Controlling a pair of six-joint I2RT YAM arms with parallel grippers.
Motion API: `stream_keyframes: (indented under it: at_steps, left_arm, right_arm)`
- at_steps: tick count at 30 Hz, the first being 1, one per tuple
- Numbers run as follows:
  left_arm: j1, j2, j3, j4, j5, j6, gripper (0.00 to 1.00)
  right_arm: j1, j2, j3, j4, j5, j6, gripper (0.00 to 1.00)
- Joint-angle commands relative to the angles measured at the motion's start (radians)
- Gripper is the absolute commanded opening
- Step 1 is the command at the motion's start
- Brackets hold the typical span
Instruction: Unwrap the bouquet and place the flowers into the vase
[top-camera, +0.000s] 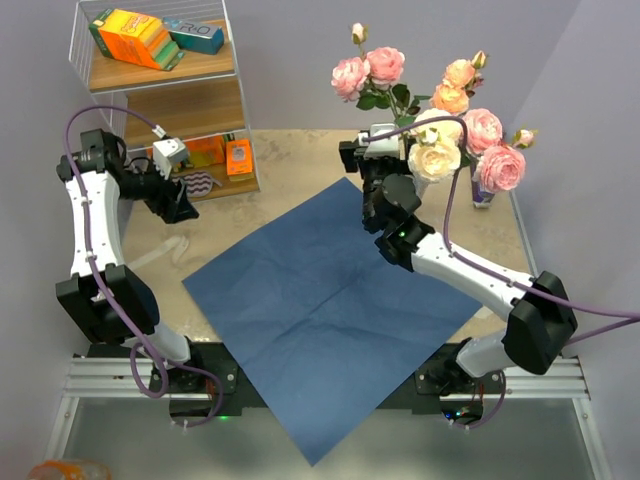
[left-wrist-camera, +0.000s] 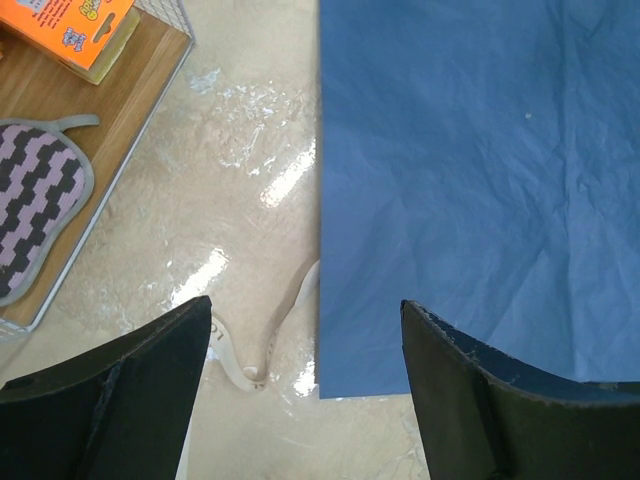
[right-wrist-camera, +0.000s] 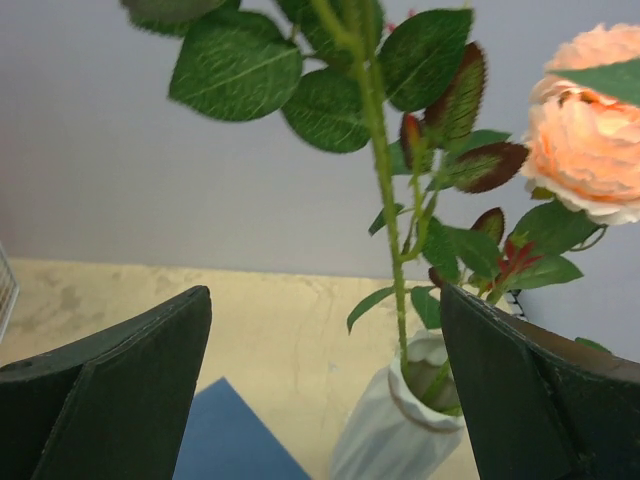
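The flowers (top-camera: 435, 150), pink, peach and cream roses on leafy stems, stand at the back right of the table. In the right wrist view their green stems (right-wrist-camera: 385, 200) go down into the white ribbed vase (right-wrist-camera: 400, 430), with a peach rose (right-wrist-camera: 590, 150) at the right. My right gripper (right-wrist-camera: 325, 330) is open just in front of the vase, touching nothing, and it hides the vase in the top view (top-camera: 365, 152). The bouquet's blue paper (top-camera: 320, 300) lies flat and unfolded mid-table. My left gripper (left-wrist-camera: 305, 340) hangs open and empty over the paper's left corner and a loose beige ribbon (left-wrist-camera: 270, 345).
A wire shelf rack (top-camera: 160, 70) with orange boxes stands at the back left. Its lowest board holds a purple zigzag pot holder (left-wrist-camera: 35, 200) close to my left gripper (top-camera: 180, 205). A small can (top-camera: 483, 192) sits at the far right, by the wall.
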Motion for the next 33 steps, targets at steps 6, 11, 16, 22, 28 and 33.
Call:
stream_keyframes:
  at_steps: [6,11,16,22,28,33]
  left_arm:
    - [0.008,-0.05,0.058,0.002,0.03,-0.06,0.81]
    - [0.009,-0.066,0.059,0.002,0.025,-0.061,0.81]
    - [0.008,-0.069,0.061,-0.004,0.031,-0.073,0.81]
    - [0.008,-0.081,0.033,0.028,0.036,-0.116,0.81]
    - [0.008,-0.103,0.02,0.02,0.027,-0.11,0.81]
    - [0.008,-0.116,0.017,0.013,0.012,-0.101,0.81]
  right_arm:
    - [-0.006,-0.004,0.152,-0.4,-0.203,0.072,0.99]
    - [-0.009,0.012,0.191,-0.469,-0.296,0.056,0.99]
    - [-0.006,0.039,0.258,-0.552,-0.353,0.045,0.99]
    - [0.072,0.081,0.33,-0.601,-0.321,0.022,0.99]
    - [0.121,0.091,0.47,-0.585,-0.244,-0.058,0.99]
    - [0.132,0.102,0.699,-0.62,-0.235,-0.147,0.99]
